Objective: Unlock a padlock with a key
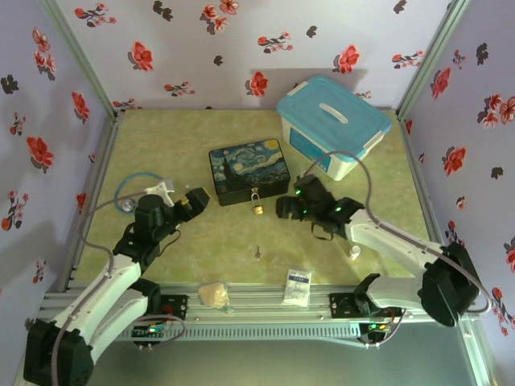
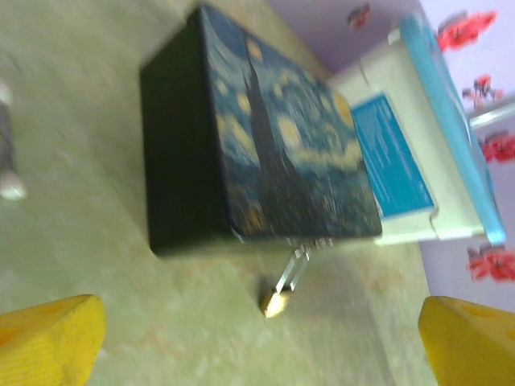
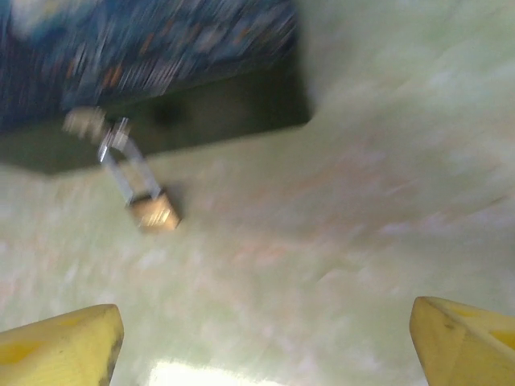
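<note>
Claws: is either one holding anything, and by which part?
Nothing held. Left claw and right claw both stand open and empty. The padlock is hooked to the tin box; the key lies loose on the table.

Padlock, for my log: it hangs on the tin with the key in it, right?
Not quite: the top view shows the key lying on the table, apart from the padlock. The padlock does hang on the tin.

Green table (image 1: 217,241), painted tin (image 1: 249,171), padlock (image 1: 257,207), key (image 1: 257,252), blue-lidded tub (image 1: 334,122), white cylinder (image 1: 355,252)
</note>
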`<state>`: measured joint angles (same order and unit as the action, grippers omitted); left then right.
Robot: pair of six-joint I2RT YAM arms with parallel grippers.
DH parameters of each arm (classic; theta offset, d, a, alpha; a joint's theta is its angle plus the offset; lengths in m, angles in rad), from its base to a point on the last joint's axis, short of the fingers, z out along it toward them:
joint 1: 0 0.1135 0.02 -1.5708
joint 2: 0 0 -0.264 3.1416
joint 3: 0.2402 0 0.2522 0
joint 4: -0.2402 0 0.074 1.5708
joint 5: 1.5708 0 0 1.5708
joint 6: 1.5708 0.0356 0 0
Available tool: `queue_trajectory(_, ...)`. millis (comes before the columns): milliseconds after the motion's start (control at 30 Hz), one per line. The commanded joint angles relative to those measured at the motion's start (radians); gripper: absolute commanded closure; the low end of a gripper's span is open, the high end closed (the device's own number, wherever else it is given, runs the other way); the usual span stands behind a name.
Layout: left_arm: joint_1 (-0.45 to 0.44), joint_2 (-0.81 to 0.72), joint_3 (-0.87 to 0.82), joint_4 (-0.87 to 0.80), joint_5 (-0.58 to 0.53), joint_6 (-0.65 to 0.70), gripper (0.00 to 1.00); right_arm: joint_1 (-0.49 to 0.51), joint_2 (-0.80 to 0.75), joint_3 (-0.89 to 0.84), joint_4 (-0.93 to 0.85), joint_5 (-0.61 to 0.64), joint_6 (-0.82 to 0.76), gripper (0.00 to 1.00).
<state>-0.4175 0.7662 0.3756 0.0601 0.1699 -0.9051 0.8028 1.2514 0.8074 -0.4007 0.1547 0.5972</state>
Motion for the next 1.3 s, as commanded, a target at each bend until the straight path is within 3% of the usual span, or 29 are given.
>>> queue_trajectory(0,-0.084,-0.004,0.004,-0.126,-0.04,-0.059,0.0,0.129,0.066,0.033,-0.061,0.08,0.108,0.09)
queue_trajectory(100,-0.173,0.006,-0.029,-0.103,-0.051,-0.097,0.0,0.233,0.164,0.066,-0.054,0.114,0.165,0.23)
queue_trajectory(233,-0.263,0.043,-0.034,-0.074,-0.055,-0.102,0.0,0.347,0.247,0.085,-0.004,0.153,0.221,0.34)
queue_trajectory(400,-0.284,0.017,-0.071,-0.051,-0.073,-0.159,0.0,0.44,0.327,0.099,0.05,0.146,0.292,0.38)
queue_trajectory(500,-0.284,-0.003,-0.071,-0.064,-0.093,-0.163,0.0,0.477,0.368,0.127,-0.003,0.229,0.328,0.38)
queue_trajectory(900,-0.29,0.002,-0.105,-0.023,-0.097,-0.149,0.0,0.497,0.44,0.101,0.032,0.232,0.365,0.48)
queue_trajectory(1267,-0.29,-0.021,-0.161,0.017,-0.1,-0.188,0.0,0.51,0.479,0.095,0.043,0.204,0.364,0.65)
